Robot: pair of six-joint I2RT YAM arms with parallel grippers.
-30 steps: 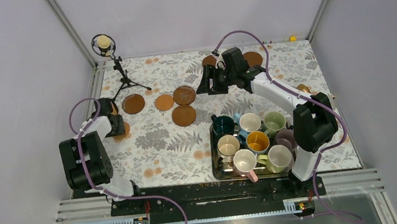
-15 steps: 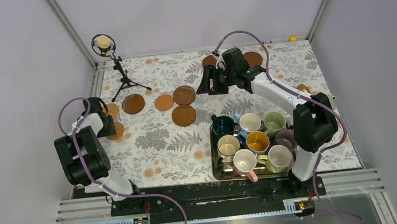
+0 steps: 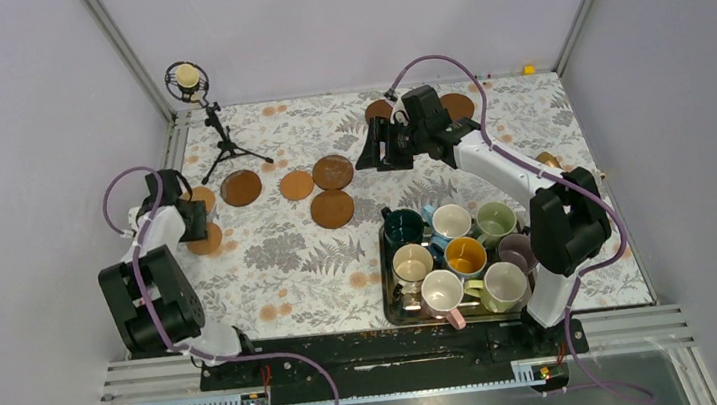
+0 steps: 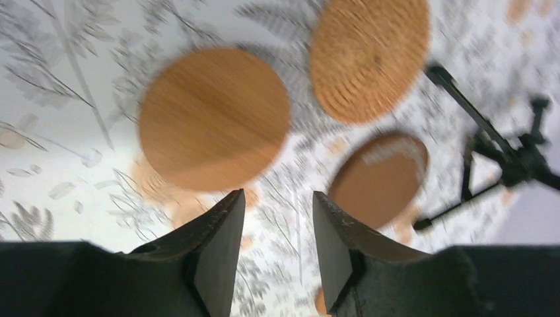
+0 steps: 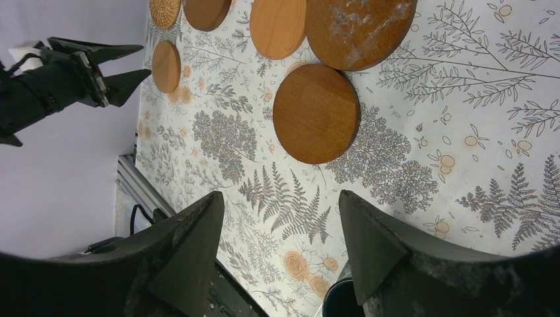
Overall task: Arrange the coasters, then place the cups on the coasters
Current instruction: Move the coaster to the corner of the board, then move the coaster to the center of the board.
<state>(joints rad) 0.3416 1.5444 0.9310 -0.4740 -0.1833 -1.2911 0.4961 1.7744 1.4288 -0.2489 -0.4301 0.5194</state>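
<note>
**Stand** (image 3: 219,142): standing at the far left corner of the table (image 3: 280,261), outside the work. Its tripod legs are reaching toward the nearest coasters.

**Left gripper** (image 4: 277,196): hovering low over the table's left edge, fingers parted with nothing between them. The pale coaster (image 4: 214,119) is lying just ahead of the tips, apart from them. This is the disc just set down and let go. The woven coaster (image 4: 370,59) and dark coaster (image 4: 378,179) are lying beyond it, each apart from the others.

**Coasters** (image 3: 332,208): lying flat in a loose scatter left of centre, with two more at the far edge. They are not yet forming any order, so the arranging step appears to be in hand. Each disc will need room around it for a cup.

**Right gripper** (image 5: 279,197): hanging above mid-table, fingers spread wide and empty, facing the brown coaster (image 5: 317,112).

**Cups** (image 3: 452,221): crowding together in the tray (image 3: 387,305) at the near right. None is sitting on a coaster, so they are likely waiting until the discs are set.
</note>
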